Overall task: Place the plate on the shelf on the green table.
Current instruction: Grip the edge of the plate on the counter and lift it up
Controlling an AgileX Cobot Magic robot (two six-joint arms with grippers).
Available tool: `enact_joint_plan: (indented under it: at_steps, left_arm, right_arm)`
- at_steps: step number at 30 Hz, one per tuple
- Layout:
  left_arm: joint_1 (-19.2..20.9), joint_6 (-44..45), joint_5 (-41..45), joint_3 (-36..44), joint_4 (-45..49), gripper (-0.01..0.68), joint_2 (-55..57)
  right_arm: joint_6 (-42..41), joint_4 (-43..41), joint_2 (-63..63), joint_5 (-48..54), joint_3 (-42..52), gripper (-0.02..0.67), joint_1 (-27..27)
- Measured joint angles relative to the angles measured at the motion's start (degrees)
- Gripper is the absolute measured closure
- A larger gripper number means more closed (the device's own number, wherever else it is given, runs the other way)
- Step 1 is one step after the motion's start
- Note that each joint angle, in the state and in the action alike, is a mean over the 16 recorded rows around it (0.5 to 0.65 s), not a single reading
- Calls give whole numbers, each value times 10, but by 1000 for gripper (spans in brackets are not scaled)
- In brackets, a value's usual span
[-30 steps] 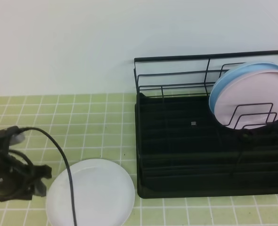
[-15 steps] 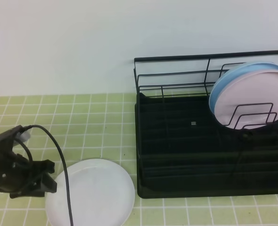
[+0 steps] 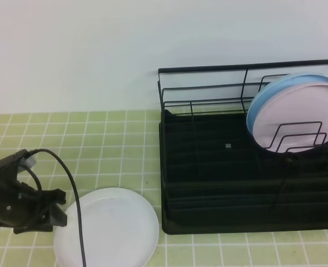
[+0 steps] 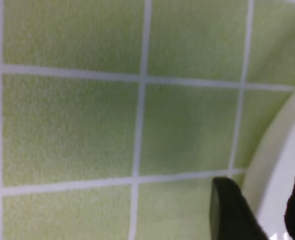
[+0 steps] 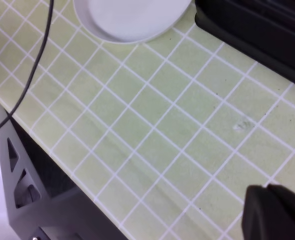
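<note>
low over the green table (image 3: 97, 144), the left gripper (image 4: 260, 212) straddles the plate (image 3: 111, 228) rim, fingers narrowly parted; right gripper (image 5: 272, 212) state unclear.

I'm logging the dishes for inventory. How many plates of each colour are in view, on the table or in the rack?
White plate: 1, flat on the green table
Pink plate: 1, upright in the shelf
Light blue plate: 1, upright just behind the pink one
Total: 3 plates
</note>
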Motion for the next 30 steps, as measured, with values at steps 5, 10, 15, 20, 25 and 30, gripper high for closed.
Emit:
enact_joint_plan:
  at_steps: [5, 10, 15, 20, 25, 30]
  left_arm:
    - [0, 24, -3, -2, -27, 434, 17]
    - [-1, 47, -1, -4, -48, 445, 30]
    - [-1, 64, 3, -7, -61, 494, 41]
    - [-1, 67, 6, -9, -61, 565, 49]
    - [0, 68, 17, -15, -57, 631, 56]
    - [0, 67, 40, -29, -54, 663, 53]
  right_arm:
    - [0, 0, 0, -3, 0, 650, 0]
    - [0, 0, 0, -3, 0, 650, 0]
    - [-1, 0, 0, -3, 0, 651, 0]
    - [-1, 1, 0, -3, 0, 652, 0]
    - [-1, 1, 0, -2, 0, 652, 0]
    - [-1, 1, 0, 0, 0, 652, 0]
